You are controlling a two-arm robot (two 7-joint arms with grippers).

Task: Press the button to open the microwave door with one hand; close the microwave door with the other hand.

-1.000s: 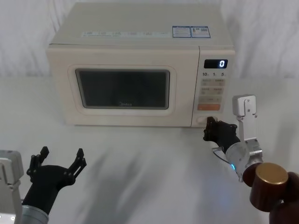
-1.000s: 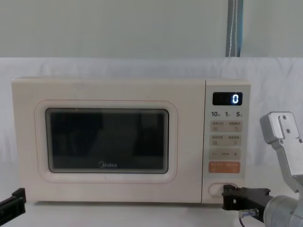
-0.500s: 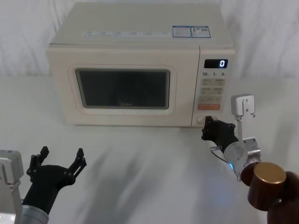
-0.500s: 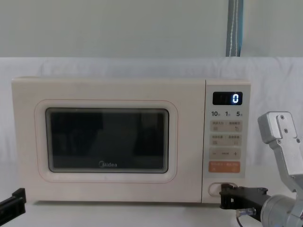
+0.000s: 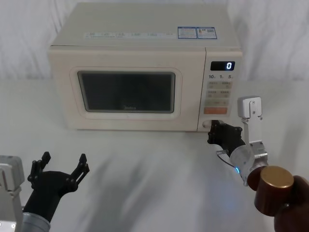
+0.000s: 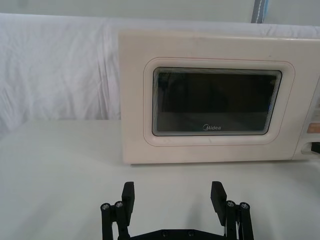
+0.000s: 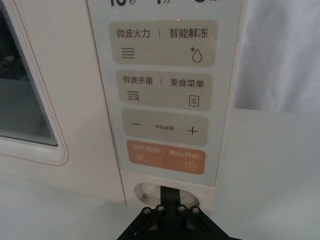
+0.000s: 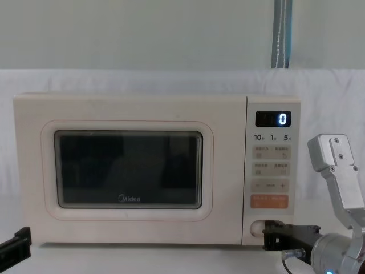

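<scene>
On a table draped in white cloth (image 5: 159,174) stands a boxy cream microwave with a smooth matte shell, its door flush and shut. At the foot of the narrow control panel (image 8: 271,171), under the orange rectangular key (image 7: 167,157), sits the button (image 7: 145,192), a wide cream pill with a rounded outline set in a shallow recess. The right gripper (image 5: 212,131), black and slender-tipped, has its fingers drawn together into a single narrow point that meets the face of the button; in the right wrist view the dark tip covers the middle of the pill, and the chest view shows it end-on against the recess at the panel's lower edge. Behind it the arm runs back through a brushed silver cuff and a glossy brown, gold-capped joint. The microwave door (image 5: 126,92) fills the front to the left of the panel: a broad cream slab with a raised rounded frame around a dark, glassy rounded-rectangle window and a small Midea logo beneath the glass. The left gripper (image 5: 58,169) hovers low over the cloth near the robot, well apart from the door, its two black fingers (image 6: 129,196) spread wide and holding nothing, with flat rectangular pads facing each other across the gap.
</scene>
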